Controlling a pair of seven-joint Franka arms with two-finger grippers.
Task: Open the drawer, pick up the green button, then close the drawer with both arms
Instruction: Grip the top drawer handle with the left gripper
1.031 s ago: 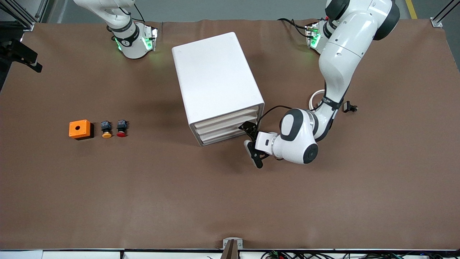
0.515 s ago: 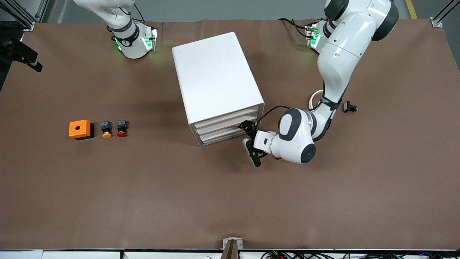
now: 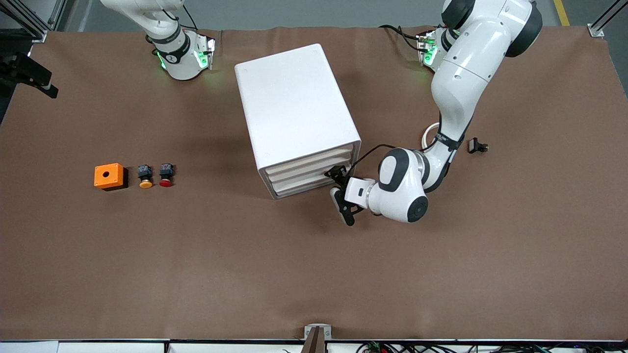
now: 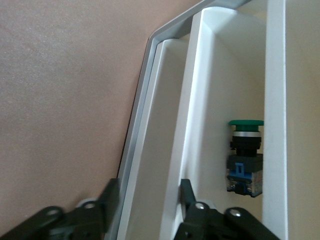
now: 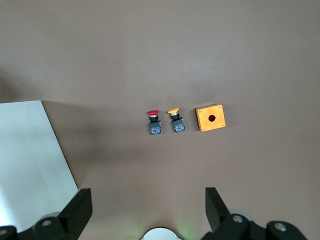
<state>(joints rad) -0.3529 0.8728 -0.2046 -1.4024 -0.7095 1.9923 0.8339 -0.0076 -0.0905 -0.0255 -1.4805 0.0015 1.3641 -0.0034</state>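
The left pincer straddles the front lip of the wide shallow white plastic drawer, the middle one in the big white rounded cabinet; its fingers stand one on each side of that wall, not visibly clamped. I judge it should close squarely, then pull straight outward.

Only the left wrist view reveals the small green-capped black push button inside the drawer.

The right pincer waits, spread wide, above the brown tabletop.
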